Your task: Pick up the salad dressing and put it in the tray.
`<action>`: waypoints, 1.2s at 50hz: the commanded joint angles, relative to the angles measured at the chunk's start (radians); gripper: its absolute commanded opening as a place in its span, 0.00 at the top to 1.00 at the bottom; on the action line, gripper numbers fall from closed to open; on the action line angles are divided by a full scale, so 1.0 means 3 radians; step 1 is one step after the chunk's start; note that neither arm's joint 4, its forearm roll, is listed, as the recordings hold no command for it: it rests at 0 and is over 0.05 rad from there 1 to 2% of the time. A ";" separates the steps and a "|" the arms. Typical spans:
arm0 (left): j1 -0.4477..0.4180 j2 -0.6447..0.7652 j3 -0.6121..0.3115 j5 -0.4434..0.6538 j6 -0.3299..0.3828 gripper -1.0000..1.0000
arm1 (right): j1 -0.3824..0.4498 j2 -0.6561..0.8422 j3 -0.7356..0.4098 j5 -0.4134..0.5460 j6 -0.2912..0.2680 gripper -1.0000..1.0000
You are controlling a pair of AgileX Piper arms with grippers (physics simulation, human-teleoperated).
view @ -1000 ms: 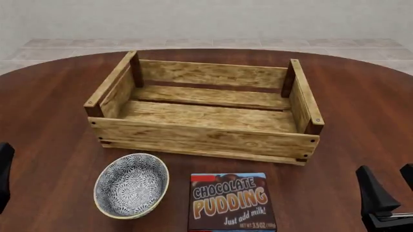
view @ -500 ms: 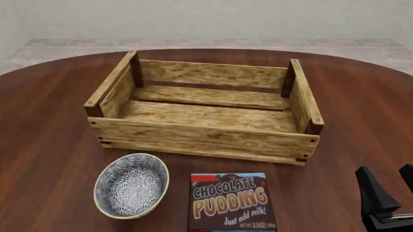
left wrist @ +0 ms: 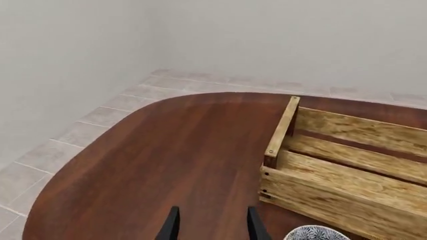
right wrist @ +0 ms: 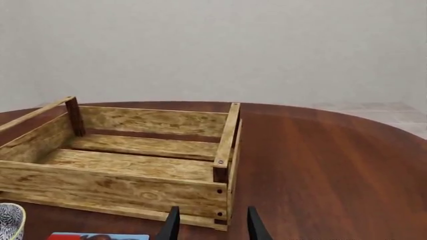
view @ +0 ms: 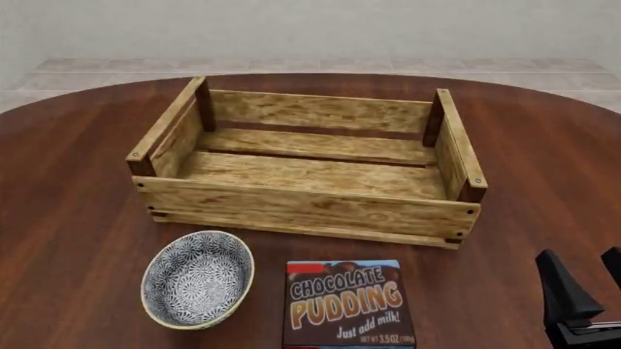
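The right gripper (view: 587, 291), cut off at the front view's corner, stands parted and holds nothing. The left gripper (left wrist: 212, 225) shows only in its wrist view, fingers apart and bare, well left of the tray (view: 291, 207).

We see a large rounded table (view: 78, 218) of reddish-brown polished wood with fine grain, standing on a floor (left wrist: 80, 135) of pale beige square tiles with light joints, closed in by plain off-white walls (right wrist: 213, 45) under soft, even light that casts only faint shadows.

Tray (view: 308, 206) walls ring bare interior, open above; bowl (view: 197, 278), pudding box (view: 347, 304) crowd near side
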 commanded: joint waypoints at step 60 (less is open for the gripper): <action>0.0939 -0.0233 0.0377 0.0245 0.0454 0.00 | 0.0029 0.0037 0.0006 0.0009 -0.0059 0.00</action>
